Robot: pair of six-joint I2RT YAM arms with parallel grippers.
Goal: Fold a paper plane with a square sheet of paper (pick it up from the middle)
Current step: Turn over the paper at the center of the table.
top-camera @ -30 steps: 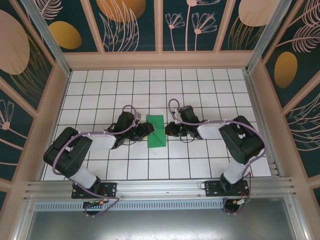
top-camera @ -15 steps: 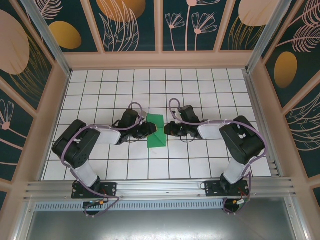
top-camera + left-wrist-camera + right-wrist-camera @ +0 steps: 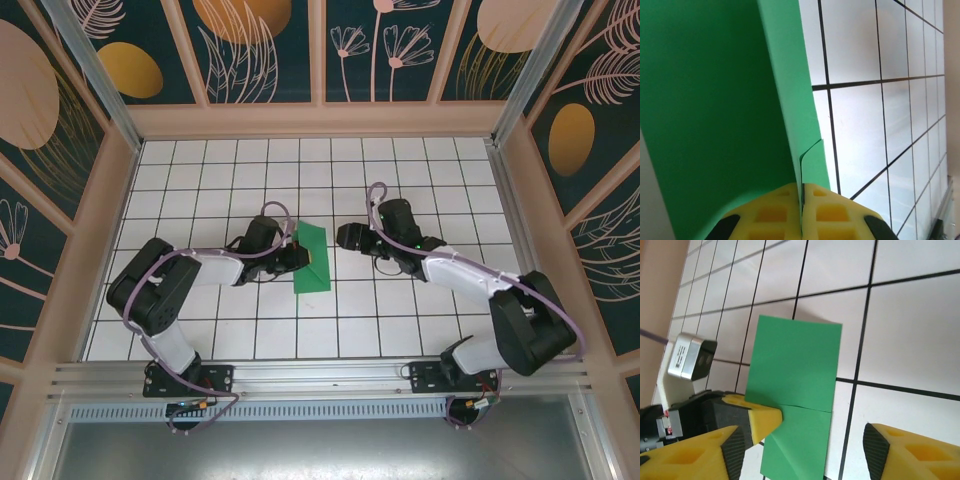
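Right arm has swung its elbow outward and pulled back from the paper with its jaws parting; left jaws have shut.

We note the left black-and-yellow gripper point(image 3: 303, 256) with its fingertips pressed together, clamped on the left long edge of the thin bright green paper sheet point(image 3: 313, 258) at mid-length. The sheet is folded to a narrow strip near the middle of the white grid-tiled table point(image 3: 200, 170). A crease crosses it at the pinch. We cannot tell if that edge is lifted. The right gripper point(image 3: 343, 237) sits just right of the sheet, apart from it, fingers spread and holding nothing.
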